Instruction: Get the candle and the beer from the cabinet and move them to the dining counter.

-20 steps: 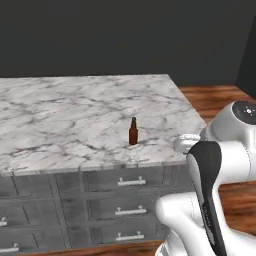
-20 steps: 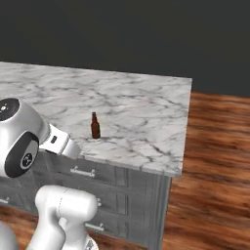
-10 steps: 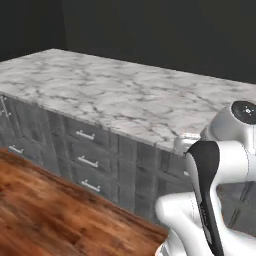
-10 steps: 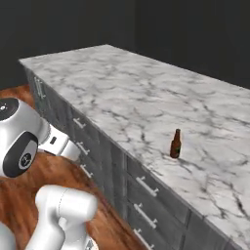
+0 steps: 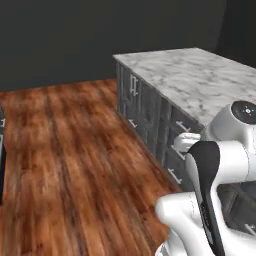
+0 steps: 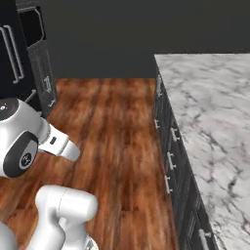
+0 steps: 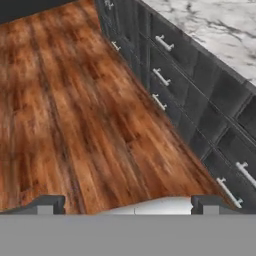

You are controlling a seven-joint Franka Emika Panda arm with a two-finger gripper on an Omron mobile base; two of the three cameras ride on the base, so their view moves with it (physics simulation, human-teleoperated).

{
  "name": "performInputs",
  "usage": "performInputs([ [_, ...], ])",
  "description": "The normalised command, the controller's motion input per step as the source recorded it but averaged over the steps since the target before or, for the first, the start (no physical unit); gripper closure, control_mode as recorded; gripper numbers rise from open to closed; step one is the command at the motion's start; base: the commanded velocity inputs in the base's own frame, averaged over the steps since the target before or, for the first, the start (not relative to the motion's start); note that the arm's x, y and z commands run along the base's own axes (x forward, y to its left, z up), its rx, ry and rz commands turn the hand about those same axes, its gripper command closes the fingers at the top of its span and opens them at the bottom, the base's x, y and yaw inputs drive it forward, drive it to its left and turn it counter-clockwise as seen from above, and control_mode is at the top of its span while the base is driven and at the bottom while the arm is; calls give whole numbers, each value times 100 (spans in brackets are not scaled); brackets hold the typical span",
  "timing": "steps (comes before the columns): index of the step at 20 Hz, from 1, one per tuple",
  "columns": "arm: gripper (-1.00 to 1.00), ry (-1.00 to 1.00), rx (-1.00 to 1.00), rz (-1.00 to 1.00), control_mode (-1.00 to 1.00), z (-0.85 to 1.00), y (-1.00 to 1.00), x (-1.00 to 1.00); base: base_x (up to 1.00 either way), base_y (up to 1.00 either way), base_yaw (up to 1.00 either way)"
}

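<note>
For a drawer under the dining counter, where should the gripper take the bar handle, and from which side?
Take the silver bar handle at its middle, coming straight at the drawer front from the floor side. The bar is slim, runs level and stands off the front, so the open gripper could probably close one finger above, one below.

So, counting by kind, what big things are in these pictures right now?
dining counter: 1
wooden floor: 1
robot arm: 1
gripper: 1
black fridge: 1
tall cabinet with built-in oven: 1
Total: 6
</note>
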Motion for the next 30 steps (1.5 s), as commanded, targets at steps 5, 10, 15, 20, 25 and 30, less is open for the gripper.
performInputs([
  [5, -100, 0, 0, 0, 100, 0, 0, 0, -4, 0, 100],
  [10, -100, 0, 0, 0, 100, 0, 0, 0, -2, -1, 100],
  [15, -100, 0, 0, 0, 100, 0, 0, 0, -2, -1, 100],
  [20, -100, 0, 0, 0, 100, 0, 0, 0, -1, 0, 100],
  [25, -100, 0, 0, 0, 100, 0, 0, 0, 3, 0, 91],
  [30, -100, 0, 0, 0, 100, 0, 0, 0, 52, -1, 33],
])
